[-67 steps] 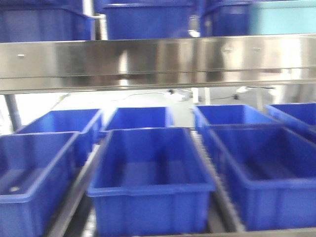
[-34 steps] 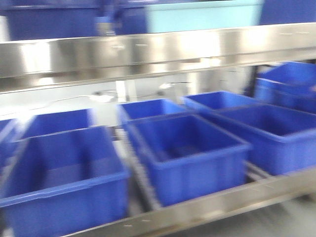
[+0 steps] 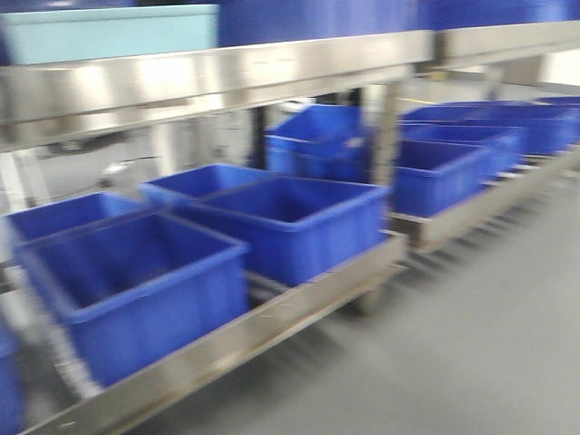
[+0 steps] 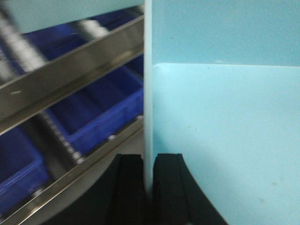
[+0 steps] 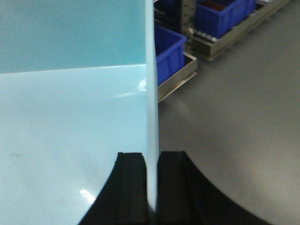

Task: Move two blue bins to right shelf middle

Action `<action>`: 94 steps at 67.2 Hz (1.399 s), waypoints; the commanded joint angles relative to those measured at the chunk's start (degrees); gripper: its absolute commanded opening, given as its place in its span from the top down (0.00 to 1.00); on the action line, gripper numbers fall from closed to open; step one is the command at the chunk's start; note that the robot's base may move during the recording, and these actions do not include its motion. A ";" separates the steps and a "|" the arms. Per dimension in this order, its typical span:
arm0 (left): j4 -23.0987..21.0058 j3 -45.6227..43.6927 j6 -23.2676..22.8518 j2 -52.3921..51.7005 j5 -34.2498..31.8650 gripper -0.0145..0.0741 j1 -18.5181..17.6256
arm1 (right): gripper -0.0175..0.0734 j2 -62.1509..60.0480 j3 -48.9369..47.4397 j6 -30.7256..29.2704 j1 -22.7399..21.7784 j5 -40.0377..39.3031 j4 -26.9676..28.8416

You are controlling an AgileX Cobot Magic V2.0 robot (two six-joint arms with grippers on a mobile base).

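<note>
Since the earlier frame the rack (image 3: 227, 77) had slid left across the front view, and a second rack (image 3: 489, 195) had come in at right.
Floor (image 3: 471, 344): grey.
Blue bins (image 3: 290, 222): stood on both racks' lower level.
Pale bin (image 5: 70, 140): was held between the two grippers, beside the rack.
Left gripper (image 4: 149, 187): was clamped on one wall.
Right gripper (image 5: 151, 187): was clamped on another.

Front cam oblique to rack (image 3: 227, 77), wrist cams close behind L tool (image 4: 149, 160), R tool (image 5: 151, 158), blue bins (image 3: 290, 222) shared

View swung right, blue bins (image 3: 281, 222) shifted left, floor (image 3: 471, 344) now showing
</note>
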 commanded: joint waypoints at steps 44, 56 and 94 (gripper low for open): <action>6.32 -0.52 0.04 -0.61 0.27 0.96 0.14 | 0.99 -1.03 -0.70 -0.16 -0.45 -0.54 -4.40; 6.83 -0.52 0.04 -0.61 0.27 0.96 0.14 | 0.99 -1.03 -0.70 -0.16 -0.45 -0.54 -4.40; 6.83 -0.52 0.04 -0.61 0.27 0.96 0.14 | 0.99 -1.03 -0.70 -0.16 -0.45 -0.54 -4.40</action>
